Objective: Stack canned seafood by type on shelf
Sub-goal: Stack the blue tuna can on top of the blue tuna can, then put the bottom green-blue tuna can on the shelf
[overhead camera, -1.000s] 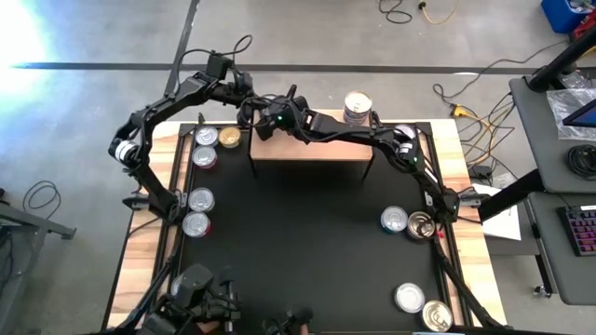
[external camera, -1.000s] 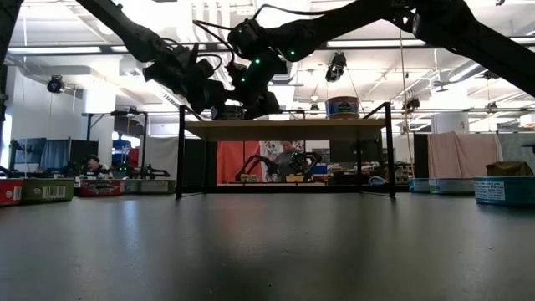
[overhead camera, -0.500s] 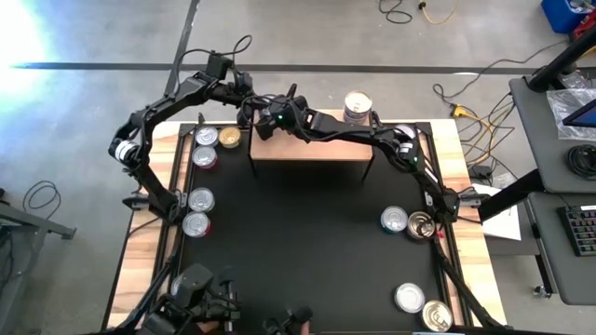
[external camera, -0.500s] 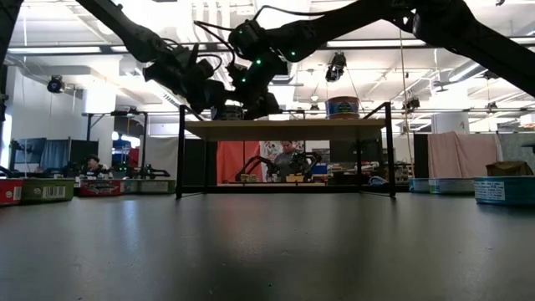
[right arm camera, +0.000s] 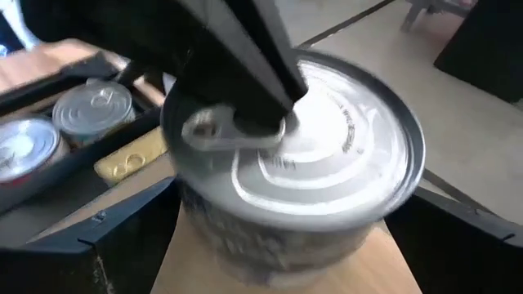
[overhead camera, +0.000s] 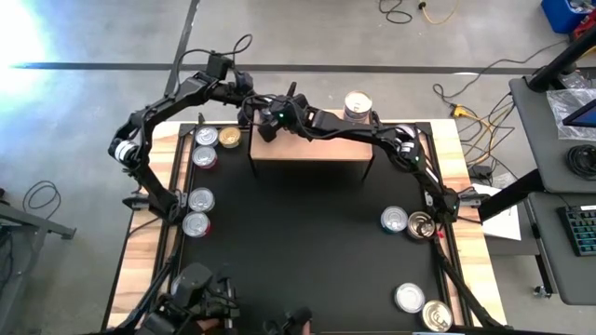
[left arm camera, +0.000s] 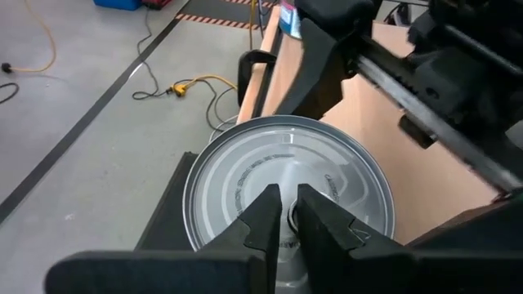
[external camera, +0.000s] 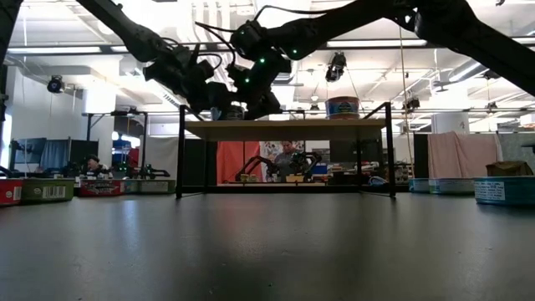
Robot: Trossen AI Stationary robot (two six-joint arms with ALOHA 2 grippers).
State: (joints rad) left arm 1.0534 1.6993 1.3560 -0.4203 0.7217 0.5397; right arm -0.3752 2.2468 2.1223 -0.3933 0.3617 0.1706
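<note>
While both arms meet at the shelf's left end, upper centre of the high view: left gripper nearly pressed together, tips pinching the pull tab at the centre of a silver-topped tin. Same tin in the right wrist view, resting at the wooden top's corner, dark left fingers on its tab. Right gripper just beside that tin, spread wide, not gripping anything visible.

On the shelf's right end, upper centre-right of the high view: a small stack of tins; blue label in the low view.

Off the shelf, on the mat:
- upper left: three tins, one gold-topped
- mid left: two silver tins
- mid right: two tins
- lower right: two tins

Low view: both grippers crowded over the shelf's left edge.
</note>
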